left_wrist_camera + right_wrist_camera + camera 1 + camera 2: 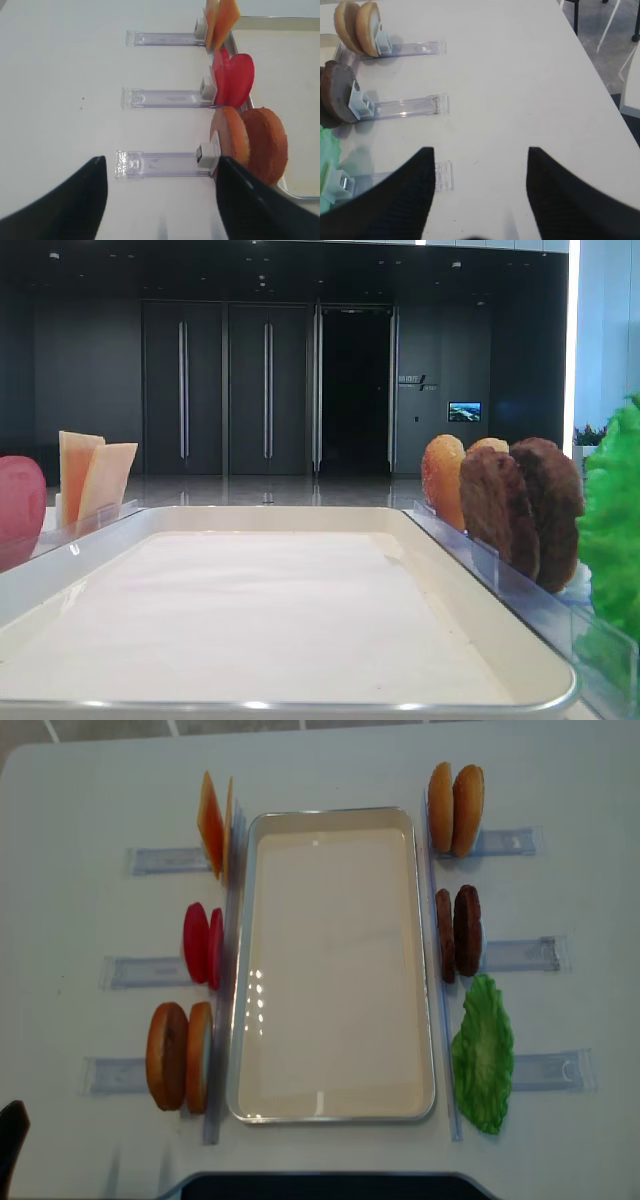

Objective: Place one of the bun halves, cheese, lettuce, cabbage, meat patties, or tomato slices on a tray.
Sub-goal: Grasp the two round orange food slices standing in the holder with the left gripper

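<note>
Left gripper (pixel 160 200): fingers standing apart, gripping nothing, hovering over bare table.
Bun halves (pixel 248 144): standing on edge in a clear holder (pixel 160 165) just beyond the right-hand finger, ready for pinching.
Right gripper (pixel 479 192): likewise spread and empty; meat patties (pixel 337 97) standing farther off, up-left.
Tray (pixel 243 970): lying bare, awaiting a piece.

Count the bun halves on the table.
4. Two bun halves stand at the tray's far right corner; two stand at its near left. None looks hidden.
</note>
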Robot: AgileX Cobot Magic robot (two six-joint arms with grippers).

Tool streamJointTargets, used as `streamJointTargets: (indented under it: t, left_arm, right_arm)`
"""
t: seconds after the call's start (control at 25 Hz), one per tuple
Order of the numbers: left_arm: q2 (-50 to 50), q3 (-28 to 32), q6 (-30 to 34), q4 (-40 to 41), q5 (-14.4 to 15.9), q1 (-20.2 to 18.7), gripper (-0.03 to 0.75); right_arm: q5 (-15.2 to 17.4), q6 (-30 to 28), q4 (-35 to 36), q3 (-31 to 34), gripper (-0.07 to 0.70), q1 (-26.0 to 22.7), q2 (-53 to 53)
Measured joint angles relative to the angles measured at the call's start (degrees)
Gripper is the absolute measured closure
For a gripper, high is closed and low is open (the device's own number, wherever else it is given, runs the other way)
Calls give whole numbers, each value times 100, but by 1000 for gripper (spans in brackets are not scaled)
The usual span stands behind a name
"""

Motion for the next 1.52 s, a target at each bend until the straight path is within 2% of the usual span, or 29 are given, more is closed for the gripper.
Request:
streamJointTargets:
  t: [1.2,1.52]
  left_arm:
    - [12,0,12,79,0,-32,198]
    - [1093,-262,-58,79,245,-32,198]
  right_arm:
    - [0,0,0,0,215,0,0]
    - [0,0,0,0,215,0,0]
